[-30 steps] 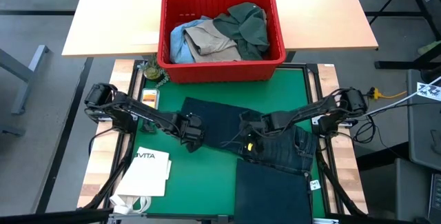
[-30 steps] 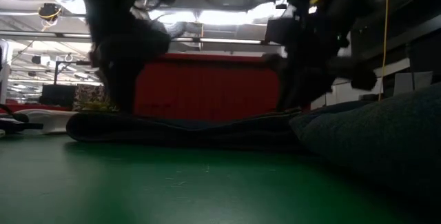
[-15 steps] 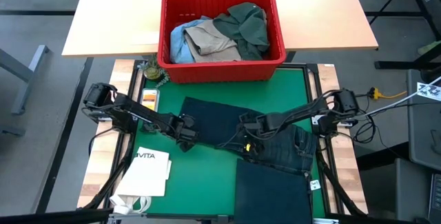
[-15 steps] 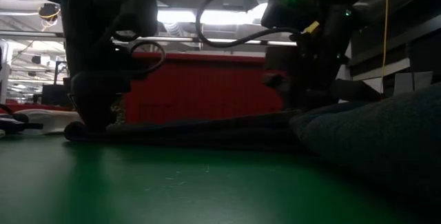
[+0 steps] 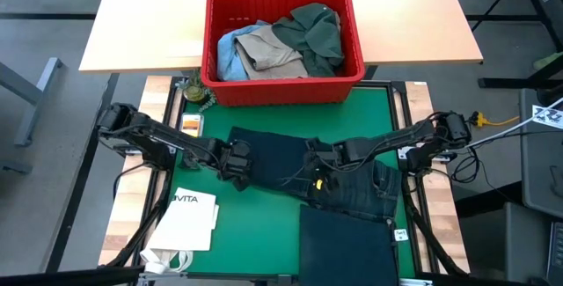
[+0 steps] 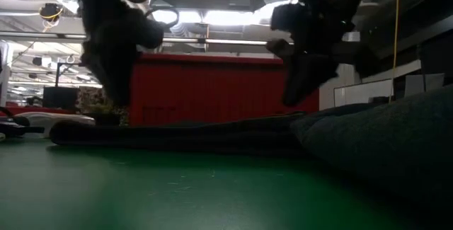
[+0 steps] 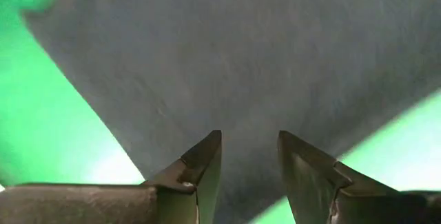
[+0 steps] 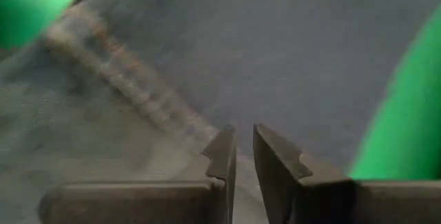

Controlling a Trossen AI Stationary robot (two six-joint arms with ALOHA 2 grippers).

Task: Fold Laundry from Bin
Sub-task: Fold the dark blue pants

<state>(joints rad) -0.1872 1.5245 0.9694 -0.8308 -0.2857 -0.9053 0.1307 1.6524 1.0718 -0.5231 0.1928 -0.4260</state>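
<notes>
The left gripper (image 5: 237,157) hangs over the left end of the dark trousers (image 5: 281,165), its fingers (image 7: 200,163) apart and holding nothing. The right gripper (image 5: 315,165) is above the middle of the trousers, fingers nearly together, empty. The trousers lie spread on the green mat (image 5: 255,233); the red bin (image 5: 283,88) with the other laundry (image 5: 281,41) stands behind

Legible text noted: "VITA", printed in dark letters on the white paper bag (image 5: 186,220) (lying flat on the green mat (image 5: 255,233)). No other markings can be read.
</notes>
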